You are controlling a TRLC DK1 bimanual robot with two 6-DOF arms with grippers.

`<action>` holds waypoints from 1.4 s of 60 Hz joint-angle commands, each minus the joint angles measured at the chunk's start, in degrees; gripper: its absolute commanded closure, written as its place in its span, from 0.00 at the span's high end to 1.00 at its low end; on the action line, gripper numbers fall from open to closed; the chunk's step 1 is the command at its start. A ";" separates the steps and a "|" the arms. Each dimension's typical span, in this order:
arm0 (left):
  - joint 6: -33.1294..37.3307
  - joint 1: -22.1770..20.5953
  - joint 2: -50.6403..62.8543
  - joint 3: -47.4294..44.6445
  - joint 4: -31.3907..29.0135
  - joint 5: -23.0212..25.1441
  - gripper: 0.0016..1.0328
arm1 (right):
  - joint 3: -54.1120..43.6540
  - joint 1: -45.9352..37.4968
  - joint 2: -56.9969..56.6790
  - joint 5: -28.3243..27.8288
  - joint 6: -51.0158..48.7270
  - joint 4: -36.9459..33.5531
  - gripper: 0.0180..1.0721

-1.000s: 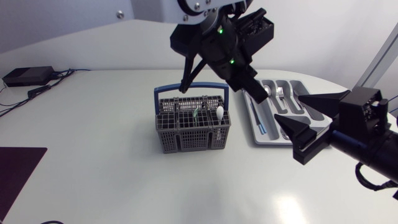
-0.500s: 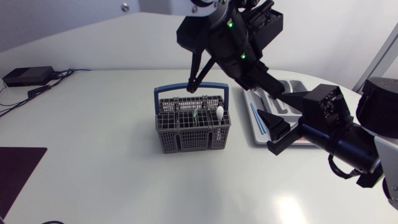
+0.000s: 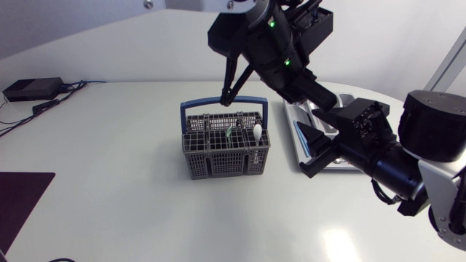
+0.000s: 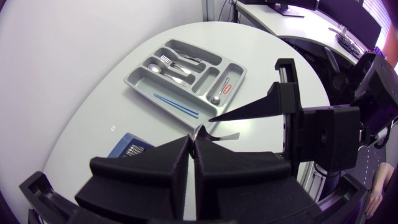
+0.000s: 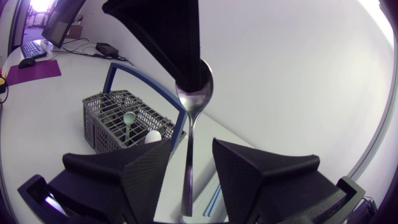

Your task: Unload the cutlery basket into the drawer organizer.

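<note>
My left gripper (image 4: 193, 144) is shut on the bowl of a steel spoon (image 5: 189, 134), held above the grey drawer organizer (image 4: 138, 81). The spoon's handle hangs between the fingers of my right gripper (image 5: 191, 171). Those fingers stand apart on either side of it and do not touch it. In the head view the right gripper (image 3: 312, 150) meets the left gripper (image 3: 329, 109) over the organizer (image 3: 290, 125). The grey cutlery basket (image 3: 226, 145) with its blue handle holds a green spoon (image 5: 127, 120) and a white-tipped piece (image 3: 257, 131).
The organizer holds forks (image 4: 166, 61), a spoon (image 4: 219, 94) and two blue sticks (image 4: 176, 104). At the table's far left lie a black box with cables (image 3: 31, 89) and a dark mat (image 3: 18, 196).
My right gripper has moved left to the left gripper and its fingers have narrowed around the spoon's handle. The left arm shifted slightly right with the spoon.
</note>
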 commanded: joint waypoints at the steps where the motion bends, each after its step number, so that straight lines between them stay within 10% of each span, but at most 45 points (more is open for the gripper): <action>1: -1.72 -0.37 1.72 1.90 -0.61 0.58 0.03 | 1.08 0.61 0.73 0.68 -0.64 1.18 0.40; 31: -1.55 -0.37 1.63 1.38 -0.96 0.58 0.03 | 2.04 2.37 1.79 1.65 -0.81 1.09 0.12; 65: -1.46 -0.46 1.01 0.76 -0.87 0.66 0.05 | 0.72 3.78 0.73 1.65 -0.90 -0.05 0.08; 84: -2.51 1.74 -2.59 1.11 3.00 0.84 0.81 | -0.33 2.90 -1.20 -1.43 -0.99 -2.43 0.08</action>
